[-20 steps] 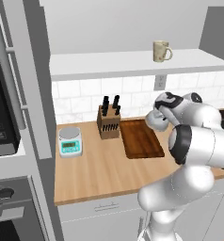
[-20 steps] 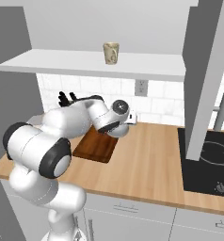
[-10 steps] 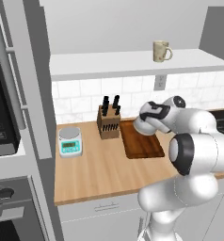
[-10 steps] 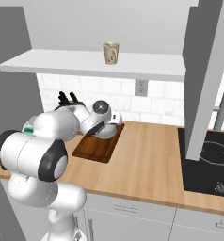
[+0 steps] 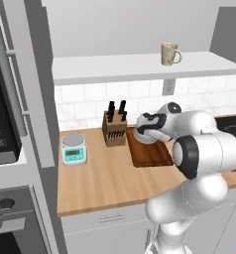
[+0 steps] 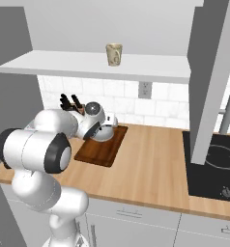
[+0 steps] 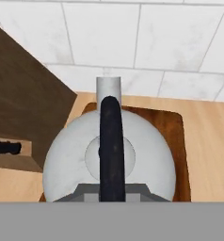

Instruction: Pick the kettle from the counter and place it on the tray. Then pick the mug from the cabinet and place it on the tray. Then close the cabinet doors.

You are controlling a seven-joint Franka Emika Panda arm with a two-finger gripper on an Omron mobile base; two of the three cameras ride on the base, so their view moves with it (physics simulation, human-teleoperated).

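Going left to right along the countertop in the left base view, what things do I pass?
Round-topped teal-faced kitchen scale → light wooden knife block with black handles → silver-grey dome kettle sitting on the dark-brown wooden tray.

The kettle (image 7: pixel 109 160) sits on the tray (image 5: pixel 149 154) on the worktop (image 5: pixel 105 178), just right of the knife block (image 5: pixel 115 130); the scale (image 5: pixel 73 149) lies left of the block, the mug (image 5: pixel 169 53) on the cabinet (image 5: pixel 140 67) shelf above.
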